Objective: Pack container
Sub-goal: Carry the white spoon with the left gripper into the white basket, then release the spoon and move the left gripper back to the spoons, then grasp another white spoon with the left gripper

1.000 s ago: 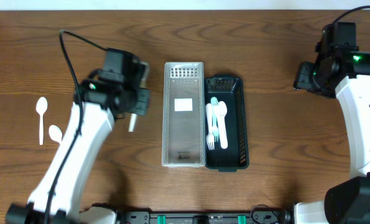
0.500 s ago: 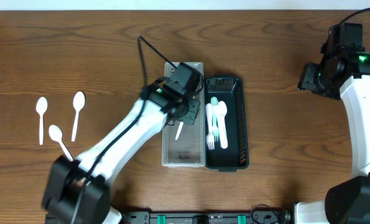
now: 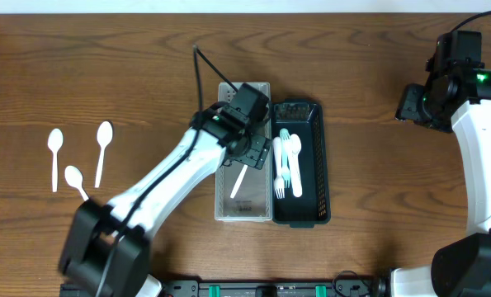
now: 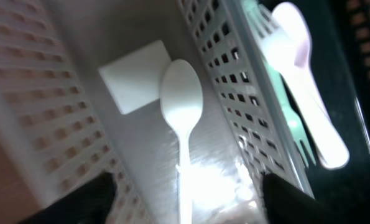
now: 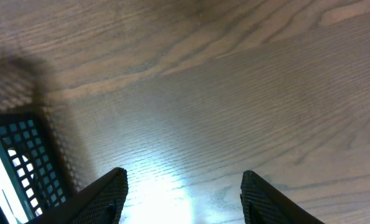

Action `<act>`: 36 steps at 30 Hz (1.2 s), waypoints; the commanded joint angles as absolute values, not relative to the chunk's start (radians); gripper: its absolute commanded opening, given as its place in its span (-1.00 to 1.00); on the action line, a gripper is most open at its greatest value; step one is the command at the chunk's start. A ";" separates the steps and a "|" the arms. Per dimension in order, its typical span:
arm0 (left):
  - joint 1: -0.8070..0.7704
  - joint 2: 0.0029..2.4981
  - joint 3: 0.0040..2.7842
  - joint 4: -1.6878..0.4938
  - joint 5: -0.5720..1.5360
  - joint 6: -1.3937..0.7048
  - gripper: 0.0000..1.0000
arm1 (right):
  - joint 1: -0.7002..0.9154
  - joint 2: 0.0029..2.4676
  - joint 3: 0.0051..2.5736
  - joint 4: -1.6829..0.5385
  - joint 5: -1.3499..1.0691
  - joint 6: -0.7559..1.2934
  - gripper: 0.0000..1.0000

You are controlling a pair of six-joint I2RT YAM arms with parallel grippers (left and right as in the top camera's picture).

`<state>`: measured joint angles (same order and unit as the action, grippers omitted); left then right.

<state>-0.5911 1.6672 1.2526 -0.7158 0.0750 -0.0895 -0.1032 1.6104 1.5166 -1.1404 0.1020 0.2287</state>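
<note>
A white perforated container [image 3: 245, 208] stands mid-table with a black basket [image 3: 321, 165] against its right side. The basket holds white and mint cutlery [image 3: 288, 165]. My left gripper [image 3: 247, 153] hangs open just above the white container. A white spoon [image 3: 238, 181] lies loose on the container floor under it. In the left wrist view that spoon [image 4: 182, 112] rests beside a white label [image 4: 135, 74], with my left gripper [image 4: 185, 208] spread wide on either side of the handle. My right gripper [image 3: 414, 103] is open over bare wood, nothing between its fingers [image 5: 110, 199].
Three white spoons lie on the table at the far left: one [image 3: 55, 157], a second [image 3: 103, 148] and a third [image 3: 76, 183]. The black basket's corner [image 5: 23, 162] shows at the left of the right wrist view.
My left arm swung from the left side to above the white container carrying a spoon. Its jaws have opened and the spoon now lies in the container. The right arm barely moved.
</note>
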 commanded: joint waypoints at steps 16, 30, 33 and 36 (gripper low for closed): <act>0.160 1.316 1.329 -0.877 -0.217 -0.012 0.96 | -0.111 1.609 1.524 -1.141 0.109 0.204 0.25; 0.333 1.824 1.329 -0.778 -0.194 0.034 0.96 | -0.111 1.609 1.524 -1.133 0.109 0.204 0.31; 0.333 1.914 1.328 -0.757 -0.191 0.037 0.96 | -0.111 1.609 1.524 -1.125 0.109 0.204 0.31; 0.333 1.978 1.328 -0.733 -0.181 0.055 0.96 | -0.111 1.609 1.524 -1.124 0.109 0.204 0.33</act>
<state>0.3302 1.9339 1.3334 -0.7429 -0.1955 0.0208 -0.1036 1.6104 1.5166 -1.1275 0.1024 0.2180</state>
